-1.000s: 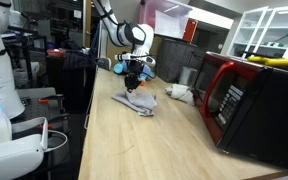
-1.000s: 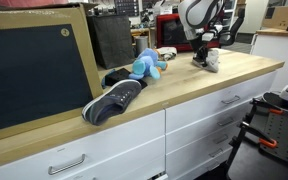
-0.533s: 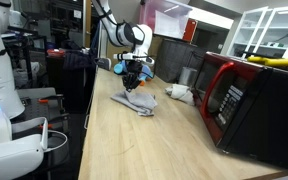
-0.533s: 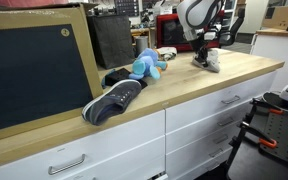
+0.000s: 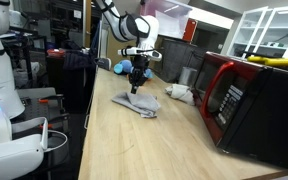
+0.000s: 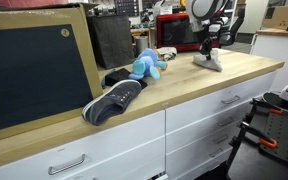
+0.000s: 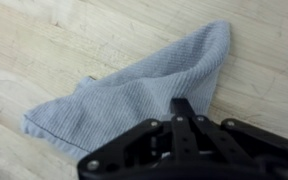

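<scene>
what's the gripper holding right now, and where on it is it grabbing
The grey cloth, pinched in the shut gripper near one edge; the rest drapes down onto the counter.

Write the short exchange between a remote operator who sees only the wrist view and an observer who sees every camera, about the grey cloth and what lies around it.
Operator: My wrist view shows only the grey cloth under the shut gripper. Is the cloth off the wood?
Observer: Only one end is pinched up. The rest lies on the counter.
Operator: What else is near it?
Observer: A blue plush toy lies on the counter, apart from the cloth.
Operator: Anything big close by?
Observer: A red microwave stands on the same counter.
</scene>
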Motion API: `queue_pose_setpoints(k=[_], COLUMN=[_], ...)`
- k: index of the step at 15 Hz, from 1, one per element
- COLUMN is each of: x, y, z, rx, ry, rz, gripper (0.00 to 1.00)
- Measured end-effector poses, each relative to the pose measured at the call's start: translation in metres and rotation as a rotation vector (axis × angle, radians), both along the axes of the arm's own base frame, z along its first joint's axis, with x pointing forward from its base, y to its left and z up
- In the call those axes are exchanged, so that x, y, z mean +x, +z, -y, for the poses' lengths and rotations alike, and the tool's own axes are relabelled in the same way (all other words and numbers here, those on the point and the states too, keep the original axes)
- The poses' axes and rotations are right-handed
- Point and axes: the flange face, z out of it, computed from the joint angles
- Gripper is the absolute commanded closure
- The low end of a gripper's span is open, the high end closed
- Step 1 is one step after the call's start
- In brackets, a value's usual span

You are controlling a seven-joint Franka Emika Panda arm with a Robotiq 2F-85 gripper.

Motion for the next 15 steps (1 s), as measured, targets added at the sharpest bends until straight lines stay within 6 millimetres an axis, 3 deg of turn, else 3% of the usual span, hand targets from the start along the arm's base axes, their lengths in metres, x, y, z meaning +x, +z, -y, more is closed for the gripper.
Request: queue_pose_setpoints(k=[8, 15], x=[-0.003, -0.011], y=[0.003, -0.036], z=[0.004, -0.003], rx=[0.001, -0.013], ry=[-0.010, 0.033], rz=[0.007, -0.082], gripper=[1.00, 1.00])
